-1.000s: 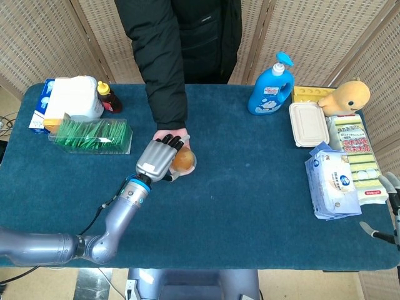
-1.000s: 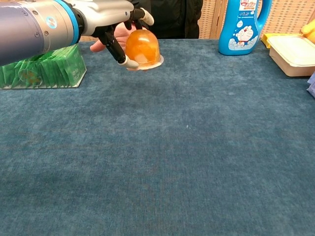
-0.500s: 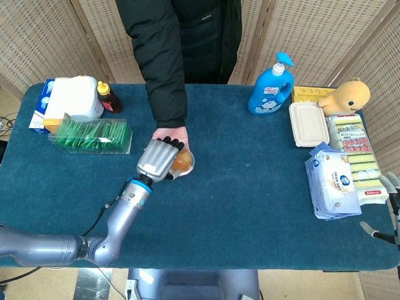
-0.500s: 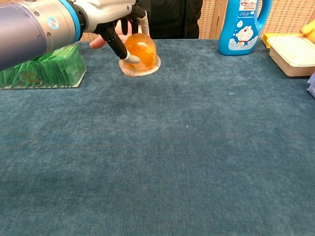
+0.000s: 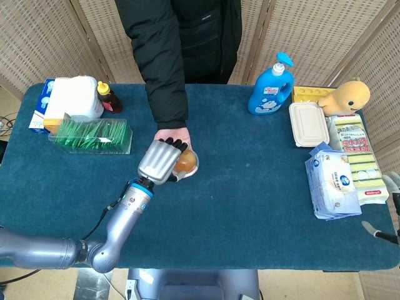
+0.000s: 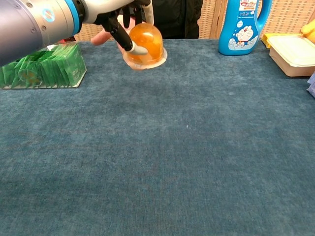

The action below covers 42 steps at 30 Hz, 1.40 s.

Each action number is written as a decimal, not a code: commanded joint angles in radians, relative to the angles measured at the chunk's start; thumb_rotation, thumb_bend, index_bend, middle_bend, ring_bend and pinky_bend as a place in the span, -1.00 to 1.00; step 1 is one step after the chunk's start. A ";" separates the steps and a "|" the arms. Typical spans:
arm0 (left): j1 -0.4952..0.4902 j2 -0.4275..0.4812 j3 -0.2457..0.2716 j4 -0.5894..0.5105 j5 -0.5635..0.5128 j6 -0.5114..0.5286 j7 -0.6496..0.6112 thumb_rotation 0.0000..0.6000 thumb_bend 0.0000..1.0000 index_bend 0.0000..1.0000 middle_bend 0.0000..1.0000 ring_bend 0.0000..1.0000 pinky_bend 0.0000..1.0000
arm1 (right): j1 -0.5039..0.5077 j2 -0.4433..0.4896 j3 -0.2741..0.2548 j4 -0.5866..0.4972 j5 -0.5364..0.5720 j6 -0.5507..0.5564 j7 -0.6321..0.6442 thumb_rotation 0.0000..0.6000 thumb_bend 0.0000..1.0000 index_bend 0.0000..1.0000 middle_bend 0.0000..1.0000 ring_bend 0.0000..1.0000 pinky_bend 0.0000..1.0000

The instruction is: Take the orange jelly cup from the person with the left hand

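Note:
The orange jelly cup is dome side up, held off the blue table. My left hand grips it, fingers curled over the far side and the thumb across the front near its rim. The person's hand in a black sleeve is right behind my fingers; I cannot tell whether it still touches the cup. Only a sliver of my right hand shows at the right edge of the head view, and its fingers are spread open and empty.
A clear box of green packets lies left of the cup. Behind it stand a white jar and a sauce bottle. At the right are a blue bottle, a white lidded container, a yellow plush and tissue packs.
The cup dipped towards the table half a second ago. My left hand and the cup have since risen and shifted slightly right, with the thumb now further across the cup's front.

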<state>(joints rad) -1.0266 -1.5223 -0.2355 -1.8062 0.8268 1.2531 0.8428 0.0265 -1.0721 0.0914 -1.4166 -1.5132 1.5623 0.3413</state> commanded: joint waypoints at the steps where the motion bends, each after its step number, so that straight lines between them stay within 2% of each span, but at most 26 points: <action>1: 0.017 0.038 0.002 -0.072 0.054 0.030 -0.002 1.00 -0.52 -0.19 -0.09 -0.21 0.12 | 0.000 -0.001 0.000 -0.001 -0.001 0.000 -0.004 1.00 -0.95 -1.00 -1.00 -0.94 -0.76; 7: 0.065 0.107 0.043 -0.198 0.148 0.074 -0.003 1.00 -0.52 -0.19 -0.08 -0.20 0.12 | 0.003 0.001 -0.002 -0.007 -0.006 -0.002 -0.008 1.00 -0.95 -1.00 -1.00 -0.94 -0.76; 14: 0.148 0.169 0.126 -0.225 0.255 0.095 -0.067 1.00 -0.52 -0.19 -0.08 -0.20 0.12 | -0.002 0.000 -0.005 -0.015 -0.011 0.007 -0.019 1.00 -0.95 -1.00 -1.00 -0.93 -0.76; 17: 0.194 0.190 0.174 -0.192 0.305 0.095 -0.111 1.00 -0.52 -0.19 -0.08 -0.20 0.12 | 0.001 -0.001 -0.007 -0.019 -0.015 0.005 -0.027 1.00 -0.95 -1.00 -1.00 -0.93 -0.76; 21: 0.235 0.189 0.205 -0.118 0.337 0.080 -0.179 1.00 -0.52 -0.19 -0.08 -0.20 0.12 | 0.004 -0.003 -0.009 -0.022 -0.016 -0.002 -0.038 1.00 -0.95 -1.00 -1.00 -0.93 -0.76; 28: 0.258 0.120 0.197 0.075 0.293 -0.027 -0.312 1.00 -0.52 -0.19 -0.08 -0.20 0.12 | 0.010 -0.006 -0.011 -0.025 -0.017 -0.014 -0.050 1.00 -0.95 -1.00 -1.00 -0.93 -0.76; 31: 0.258 0.092 0.188 0.126 0.290 -0.065 -0.356 1.00 -0.54 -0.19 -0.08 -0.21 0.07 | 0.013 -0.007 -0.013 -0.027 -0.016 -0.021 -0.058 1.00 -0.95 -1.00 -0.99 -0.93 -0.75; 33: 0.257 0.084 0.185 0.141 0.267 -0.126 -0.403 1.00 -0.60 -0.26 -0.21 -0.39 -0.15 | 0.012 -0.007 -0.013 -0.030 -0.017 -0.019 -0.063 1.00 -0.95 -1.00 -0.99 -0.92 -0.75; 35: 0.255 0.086 0.182 0.147 0.261 -0.152 -0.417 1.00 -0.67 -0.49 -0.50 -0.67 -0.41 | 0.011 -0.007 -0.013 -0.031 -0.015 -0.017 -0.064 1.00 -0.95 -1.00 -0.99 -0.92 -0.75; 37: 0.258 0.087 0.181 0.153 0.268 -0.160 -0.419 1.00 -0.76 -0.84 -0.81 -0.91 -0.63 | 0.012 -0.007 -0.012 -0.030 -0.012 -0.018 -0.064 1.00 -0.94 -1.00 -0.99 -0.92 -0.75; 39: 0.264 0.096 0.179 0.143 0.273 -0.162 -0.423 1.00 -0.81 -0.98 -0.95 -0.99 -0.74 | 0.013 -0.008 -0.012 -0.030 -0.010 -0.022 -0.064 1.00 -0.94 -1.00 -0.99 -0.92 -0.75; 42: 0.276 0.110 0.178 0.129 0.296 -0.150 -0.438 1.00 -0.85 -1.00 -1.00 -1.00 -0.80 | 0.013 -0.008 -0.012 -0.031 -0.010 -0.021 -0.065 1.00 -0.95 -1.00 -0.99 -0.92 -0.75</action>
<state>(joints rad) -0.7580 -1.4203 -0.0561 -1.6682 1.1109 1.0966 0.4143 0.0394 -1.0796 0.0798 -1.4472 -1.5237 1.5411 0.2763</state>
